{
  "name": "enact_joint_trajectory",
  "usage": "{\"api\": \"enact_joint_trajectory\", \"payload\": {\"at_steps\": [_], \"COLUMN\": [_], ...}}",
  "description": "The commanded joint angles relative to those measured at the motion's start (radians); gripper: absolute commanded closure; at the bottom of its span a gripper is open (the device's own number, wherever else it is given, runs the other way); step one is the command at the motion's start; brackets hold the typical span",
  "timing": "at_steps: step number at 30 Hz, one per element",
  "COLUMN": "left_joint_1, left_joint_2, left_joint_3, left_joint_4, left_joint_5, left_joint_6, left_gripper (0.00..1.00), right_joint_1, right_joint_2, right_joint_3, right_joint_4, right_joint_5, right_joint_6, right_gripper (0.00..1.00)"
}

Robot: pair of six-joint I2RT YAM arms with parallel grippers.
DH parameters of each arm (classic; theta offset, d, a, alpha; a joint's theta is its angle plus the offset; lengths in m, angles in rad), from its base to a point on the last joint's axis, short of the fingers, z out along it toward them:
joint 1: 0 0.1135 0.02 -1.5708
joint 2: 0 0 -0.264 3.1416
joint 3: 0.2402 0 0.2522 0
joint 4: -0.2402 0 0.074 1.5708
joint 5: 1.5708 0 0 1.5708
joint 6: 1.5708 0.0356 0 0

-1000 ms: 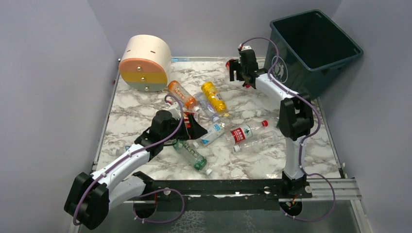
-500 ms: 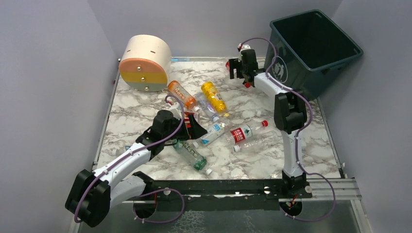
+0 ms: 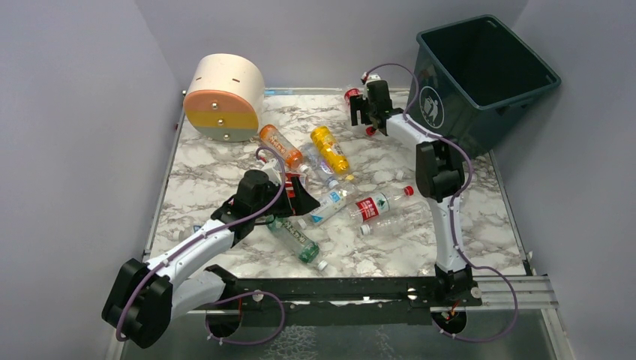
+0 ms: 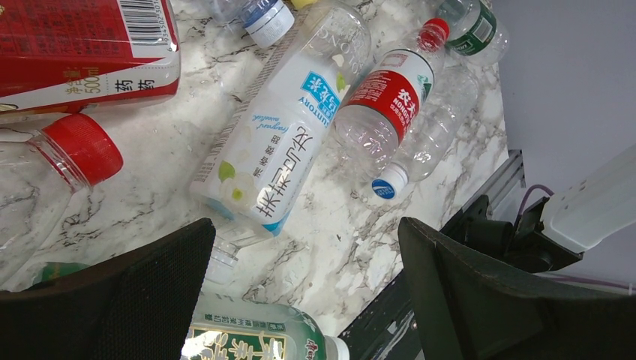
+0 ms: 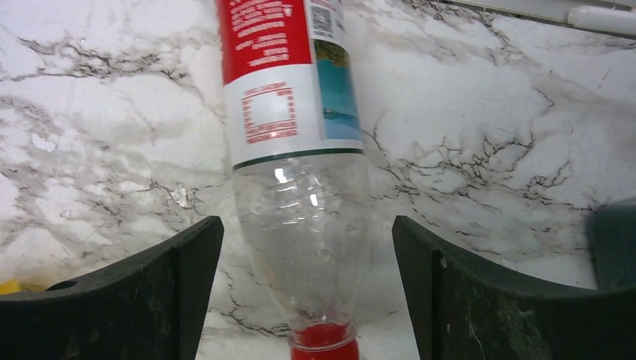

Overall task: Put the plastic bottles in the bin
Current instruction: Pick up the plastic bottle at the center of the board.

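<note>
Right gripper (image 5: 306, 225) | jaws apart, gripping nothing | red-label bottle (image 5: 285, 97) lies lengthwise between them, touching neither side

Bright, even light, sharp (soft shadows)

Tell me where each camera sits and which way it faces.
Top external: above, behind the bases, looking down at the marble table; both arms show.
Left wrist: left arm, looking down past open jaws at bottles.
Right wrist: right arm, open jaws flanking a red-labelled bottle.
Top and left wrist share the Suntory bottle.
</note>
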Motion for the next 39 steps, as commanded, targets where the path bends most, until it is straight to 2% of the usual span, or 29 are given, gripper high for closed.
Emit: {"api": "enact_joint_trajectory", "payload": {"at_steps": [1, 6, 10, 17, 28, 39], "left_joint_1": [-0.006, -0.006, -0.006, -0.006, -0.006, -0.006], "left_joint_2": [0.002, -0.007, -0.013, -0.025, -0.080, -0.180], "left_joint_3": [0.027, 0.031, 0.032, 0.039, 0.058, -0.003], "left_joint_4": [-0.004, -0.021, -0.033, -0.058, -0.082, -0.089], "left_joint_5": [-0.017, -0.024, -0.028, -0.034, -0.040, -0.051], "left_joint_6": [0.015, 0.018, 0.017, 0.020, 0.009, -0.009], "left_gripper": [0.01, 0.01, 0.01, 0.01, 0.01, 0.01], "right_joint_1": [0.000, 0.000, 0.000, 0.000, 0.017, 0.075], "right_joint_2": [0.042, 0.074, 0.084, 0.043, -0.111, -0.357], "right_joint_3": [0.045, 0.087, 0.100, 0.040, -0.148, -0.381], "right_joint_4": [-0.006, -0.022, -0.026, -0.012, 0.004, 0.021], "right_joint_5": [-0.009, -0.017, -0.032, -0.034, -0.058, -0.047], "right_joint_6": [0.002, 0.007, 0.013, 0.024, 0.080, 0.113], "right_gripper": [0.15, 0.22, 0.37, 0.47, 0.51, 0.53]}}
